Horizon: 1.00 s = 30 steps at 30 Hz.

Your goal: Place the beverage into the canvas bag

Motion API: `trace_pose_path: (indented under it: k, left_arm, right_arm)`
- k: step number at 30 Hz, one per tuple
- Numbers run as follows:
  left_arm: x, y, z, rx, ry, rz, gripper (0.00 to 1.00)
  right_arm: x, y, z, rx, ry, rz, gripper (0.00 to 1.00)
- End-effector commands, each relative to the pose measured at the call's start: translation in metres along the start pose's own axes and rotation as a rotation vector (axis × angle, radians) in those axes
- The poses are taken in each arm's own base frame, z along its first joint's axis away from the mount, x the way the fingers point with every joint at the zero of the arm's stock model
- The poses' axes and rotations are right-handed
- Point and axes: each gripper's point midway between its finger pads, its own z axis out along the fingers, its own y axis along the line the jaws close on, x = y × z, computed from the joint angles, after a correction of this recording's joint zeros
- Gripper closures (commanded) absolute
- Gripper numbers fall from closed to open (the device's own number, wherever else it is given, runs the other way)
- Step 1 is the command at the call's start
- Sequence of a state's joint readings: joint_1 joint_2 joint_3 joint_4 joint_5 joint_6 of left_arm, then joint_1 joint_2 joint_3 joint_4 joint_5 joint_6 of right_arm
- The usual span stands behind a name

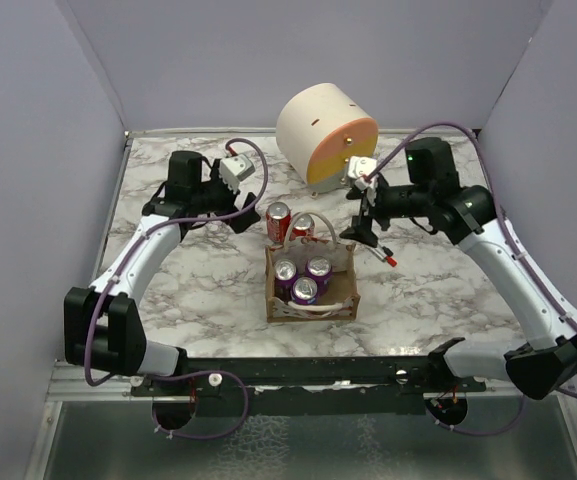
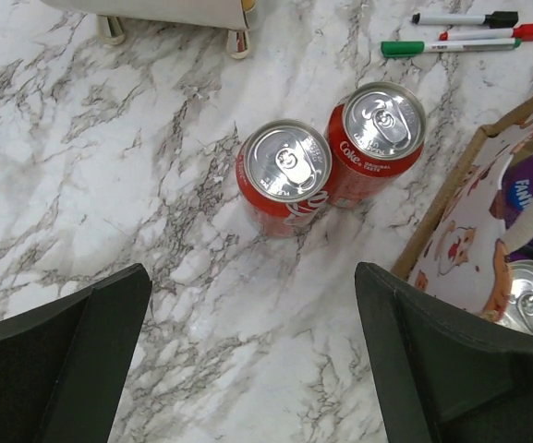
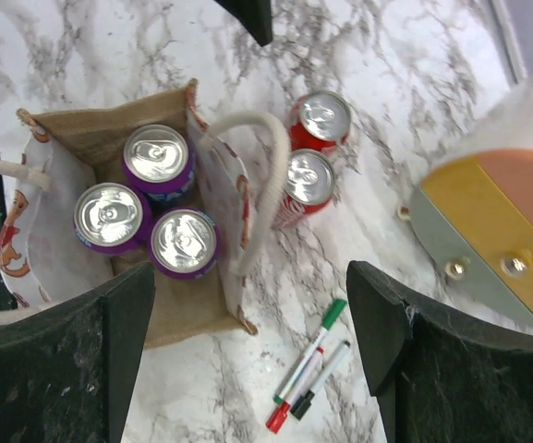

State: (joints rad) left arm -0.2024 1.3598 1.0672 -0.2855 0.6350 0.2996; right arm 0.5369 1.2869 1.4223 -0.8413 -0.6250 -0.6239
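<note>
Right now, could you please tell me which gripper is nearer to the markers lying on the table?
Right. The right gripper hovers just beside the markers, at the canvas bag's far right corner. The left gripper sits beyond the two red cans, on the bag's other side.

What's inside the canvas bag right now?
Three purple cans stand upright inside the canvas bag, tops showing. Their bodies cover most of the bag's floor, so anything beneath them is hidden.
</note>
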Motion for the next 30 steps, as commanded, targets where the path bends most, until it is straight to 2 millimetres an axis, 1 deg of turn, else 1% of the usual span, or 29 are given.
trace_pose_path:
  k: [1,3,7,11,14,15,16,21,23,24,27,30]
  left_arm:
    - [0.0,0.011,0.014,0.014,0.051,0.144,0.04]
    - [0.007,0.012,0.02,0.047,0.087,0.197,0.04]
    - [0.024,0.008,0.031,0.152,0.141,0.299,0.03]
    - [0.039,0.006,0.044,0.227,0.176,0.374,0.03]
    - [0.047,0.006,0.057,0.265,0.192,0.397,0.03]
    - [0.045,0.006,0.059,0.271,0.186,0.407,0.03]
    - [0.051,0.007,0.067,0.286,0.194,0.396,0.03]
    - [0.053,0.006,0.092,0.328,0.178,0.393,0.03]
    - [0.057,0.003,0.101,0.348,0.177,0.391,0.03]
    - [0.049,0.004,0.105,0.349,0.162,0.402,0.03]
    - [0.044,0.001,0.115,0.362,0.143,0.394,0.04]
    - [0.041,0.0,0.119,0.375,0.13,0.377,0.07]
  right_arm:
    - [-0.008,-0.01,-0.032,0.046,-0.083,0.059,0.17]
    - [-0.003,-0.018,-0.043,0.078,-0.095,0.085,0.16]
    - [0.006,-0.031,-0.062,0.116,-0.132,0.14,0.16]
    - [0.019,-0.04,-0.071,0.141,-0.142,0.183,0.16]
    - [0.023,-0.046,-0.074,0.146,-0.149,0.201,0.16]
    - [0.024,-0.048,-0.075,0.148,-0.15,0.207,0.16]
    - [0.026,-0.05,-0.075,0.147,-0.15,0.214,0.16]
    - [0.035,-0.056,-0.075,0.141,-0.151,0.247,0.16]
    - [0.039,-0.058,-0.075,0.144,-0.148,0.255,0.16]
    - [0.041,-0.059,-0.075,0.144,-0.147,0.261,0.16]
    - [0.046,-0.059,-0.074,0.143,-0.144,0.274,0.16]
    - [0.049,-0.059,-0.073,0.145,-0.14,0.28,0.16]
